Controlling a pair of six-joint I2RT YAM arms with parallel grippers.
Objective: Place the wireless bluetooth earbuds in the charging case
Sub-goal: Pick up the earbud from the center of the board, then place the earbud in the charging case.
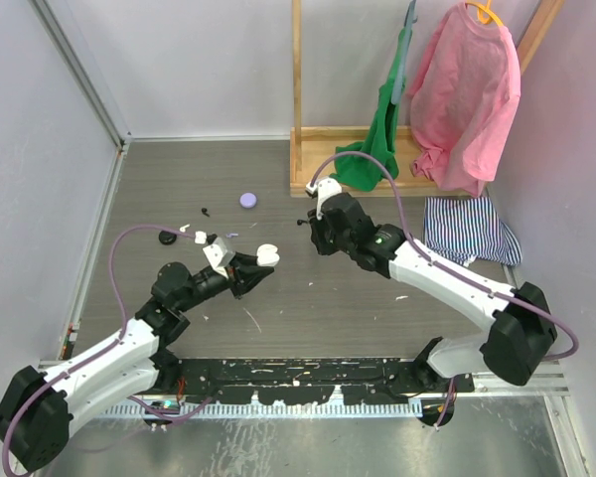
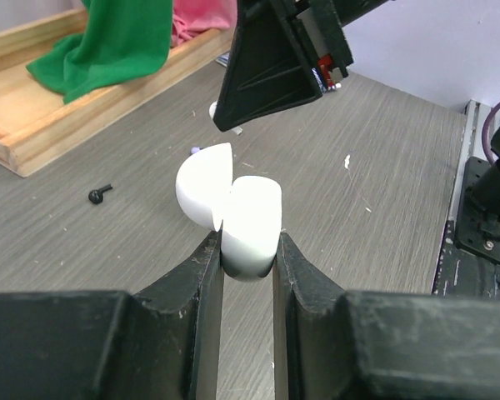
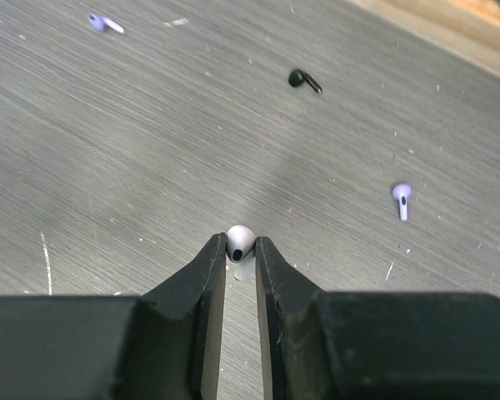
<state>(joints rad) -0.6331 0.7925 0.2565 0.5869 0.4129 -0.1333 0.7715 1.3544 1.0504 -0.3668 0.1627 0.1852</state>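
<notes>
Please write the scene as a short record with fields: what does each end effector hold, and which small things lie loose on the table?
left end effector: shut on white charging case, lid open
right end effector: shut on white earbud
lying loose: lilac earbud; another lilac earbud; black earbud
also present: lilac round case
task state: white earbud not yet in the case
</notes>
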